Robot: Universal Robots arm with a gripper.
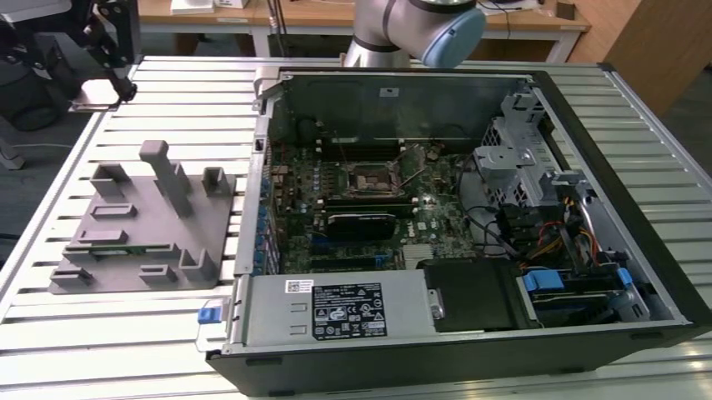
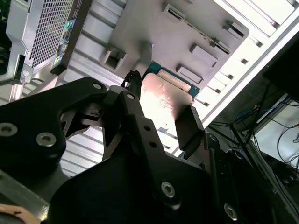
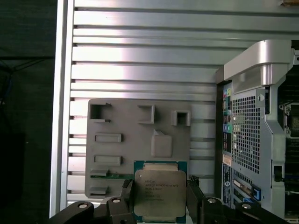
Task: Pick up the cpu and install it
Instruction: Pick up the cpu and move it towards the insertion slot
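My gripper is shut on the cpu, a thin square chip with a pale metal top on a green edge, held flat between the two black fingers. In the second wrist view the cpu shows its shiny face between the same fingers, with the gripper above the grey fixture. In the exterior view the gripper hangs over the table's far left corner with the pale cpu in it. It is well away from the black socket frame on the motherboard.
A grey holder block with slots and posts lies on the slatted table, left of the open computer case; a green memory stick sits in it. The arm's base stands behind the case.
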